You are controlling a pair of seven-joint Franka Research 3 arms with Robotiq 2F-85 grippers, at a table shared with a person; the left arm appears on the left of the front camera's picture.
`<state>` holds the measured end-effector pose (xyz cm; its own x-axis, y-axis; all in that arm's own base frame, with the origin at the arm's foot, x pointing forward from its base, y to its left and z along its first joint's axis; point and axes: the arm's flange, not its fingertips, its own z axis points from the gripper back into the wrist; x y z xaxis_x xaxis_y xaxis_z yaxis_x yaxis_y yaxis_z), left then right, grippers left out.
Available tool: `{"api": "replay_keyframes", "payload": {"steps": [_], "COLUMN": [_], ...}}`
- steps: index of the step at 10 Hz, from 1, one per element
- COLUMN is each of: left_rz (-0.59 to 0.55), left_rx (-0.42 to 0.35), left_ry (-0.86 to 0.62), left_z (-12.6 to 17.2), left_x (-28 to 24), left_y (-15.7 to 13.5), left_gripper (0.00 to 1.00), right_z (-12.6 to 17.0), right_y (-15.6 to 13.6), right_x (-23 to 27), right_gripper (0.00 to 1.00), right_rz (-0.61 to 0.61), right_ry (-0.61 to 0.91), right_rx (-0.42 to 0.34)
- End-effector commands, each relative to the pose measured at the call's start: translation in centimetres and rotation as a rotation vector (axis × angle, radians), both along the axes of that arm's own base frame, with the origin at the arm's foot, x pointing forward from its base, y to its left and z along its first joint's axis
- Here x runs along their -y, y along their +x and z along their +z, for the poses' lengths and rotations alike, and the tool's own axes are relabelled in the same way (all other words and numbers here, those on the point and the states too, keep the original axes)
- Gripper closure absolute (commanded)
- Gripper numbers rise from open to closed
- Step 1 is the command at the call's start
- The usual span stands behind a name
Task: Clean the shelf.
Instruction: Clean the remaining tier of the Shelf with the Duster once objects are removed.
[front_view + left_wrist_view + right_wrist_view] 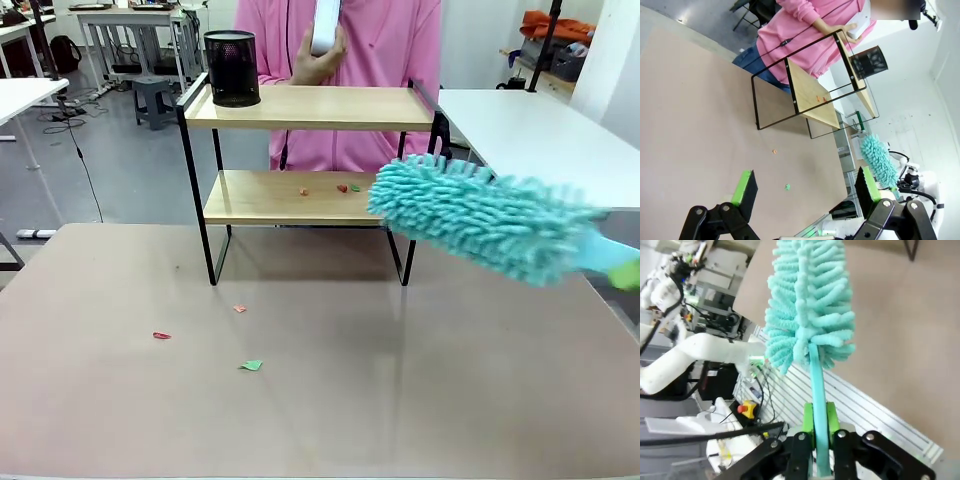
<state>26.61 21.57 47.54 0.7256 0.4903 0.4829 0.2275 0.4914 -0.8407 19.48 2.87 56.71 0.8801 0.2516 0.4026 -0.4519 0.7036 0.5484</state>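
Right gripper (820, 424): clenched on the thin handle of the teal duster (480, 215), pads tight on both sides. The duster runs straight out from the fingers, fluffy head leading.

Shelf (310, 107) is ahead of that gripper, past the duster tip. The tip sits just at the near end of the lower board (270, 200), at a height between the two boards. I can't tell if it's touching the frame post.

Key relation: duster's long axis is roughly in line with the board's length, tilted slightly up toward the tip. Scraps (342, 187) lie on the lower board just beyond the tip, along that same line. My read: next move is a push further in along the axis, keeping under the top board (330, 110).

Mesh cup (232, 68) is at the top board's far end from this gripper.

Left gripper (805, 187): released, holding nothing, well back from the shelf over the desk (400, 400). Right arm is clearly nearer.

More scraps (251, 365) on the desk, short of the shelf.
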Motion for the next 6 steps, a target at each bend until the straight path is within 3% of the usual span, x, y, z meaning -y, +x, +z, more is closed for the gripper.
{"api": "replay_keyframes", "payload": {"steps": [1, 2, 3, 6], "left_rz": [0.001, 0.001, 0.001, 0.001], "left_rx": [0.034, 0.034, 0.034, 0.034], "left_ry": [-0.006, -0.006, -0.006, -0.006], "left_z": [0.0, 0.0, 0.0, 0.0], "left_x": [0.2, 0.2, 0.2, 0.2], "left_y": [0.1, 0.1, 0.1, 0.1], "left_gripper": [0.00, 0.00, 0.00, 0.00], "right_z": [-2.1, 0.0, 0.0, -0.1], "right_y": [1.9, 0.0, 0.0, 3.1], "right_x": [-1.0, 0.0, 0.0, -3.3], "right_gripper": [0.87, 0.87, 0.87, 0.87], "right_rz": [-0.078, 0.000, 0.000, -0.073], "right_ry": [-0.043, 0.000, 0.000, -0.113], "right_rx": [0.019, 0.000, 0.000, 0.038]}}
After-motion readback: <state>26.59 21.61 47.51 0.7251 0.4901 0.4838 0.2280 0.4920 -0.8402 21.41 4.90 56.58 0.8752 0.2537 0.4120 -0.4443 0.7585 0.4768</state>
